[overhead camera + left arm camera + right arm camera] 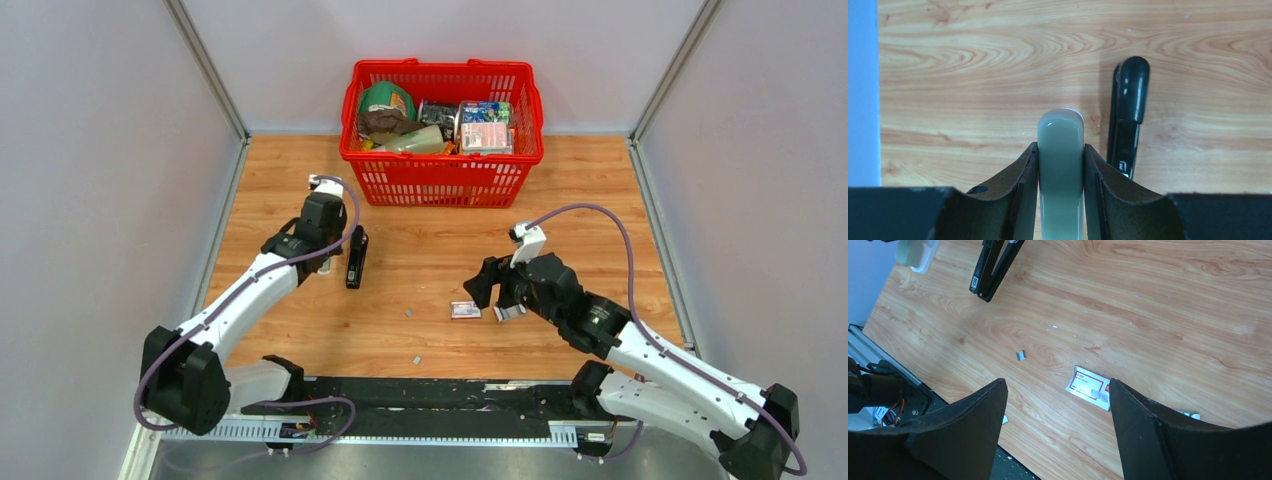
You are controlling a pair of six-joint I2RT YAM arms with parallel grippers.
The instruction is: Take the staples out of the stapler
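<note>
Stapler (1128, 117) lies just right of left tool (1060, 150), clamped on pale bar (1060, 127); right tool (1057, 385) gapes empty.

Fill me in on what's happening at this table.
The left gripper is shut on a pale oblong piece, right beside the stapler lying on the table. The right gripper hangs open over a small labelled box, holding nothing. A few loose metal bits lie nearby.
</note>
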